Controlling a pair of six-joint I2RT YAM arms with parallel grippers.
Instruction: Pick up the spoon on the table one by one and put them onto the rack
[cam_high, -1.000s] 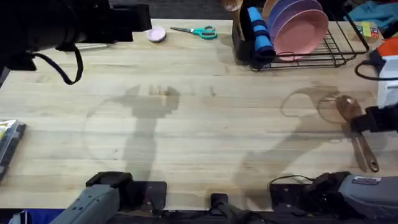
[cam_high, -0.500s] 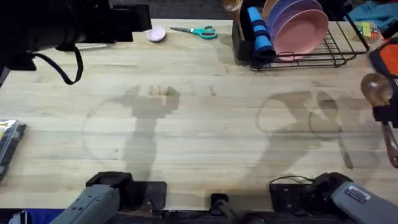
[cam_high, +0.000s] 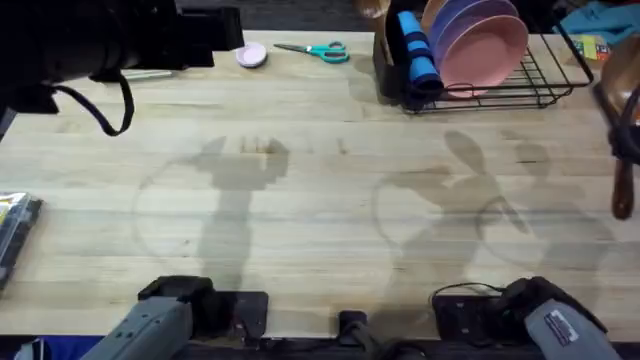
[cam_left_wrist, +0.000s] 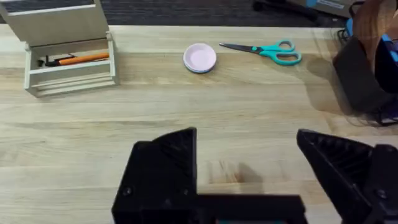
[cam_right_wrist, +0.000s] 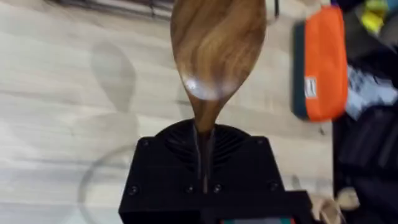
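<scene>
One spoon lifted over the pale plank table.
We see the right gripper clenching the spoon; left gripper spread empty; one rack, three plates.

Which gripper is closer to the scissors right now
Left. The left gripper hovers open over the table with the scissors just ahead of it. The right gripper, shut on the spoon, is at the table's right edge, past the rack from the scissors.

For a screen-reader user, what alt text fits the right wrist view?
The right gripper, shut on a brown wooden spoon, holds it above the pale wooden table. An orange pouch lies off to one side.
</scene>
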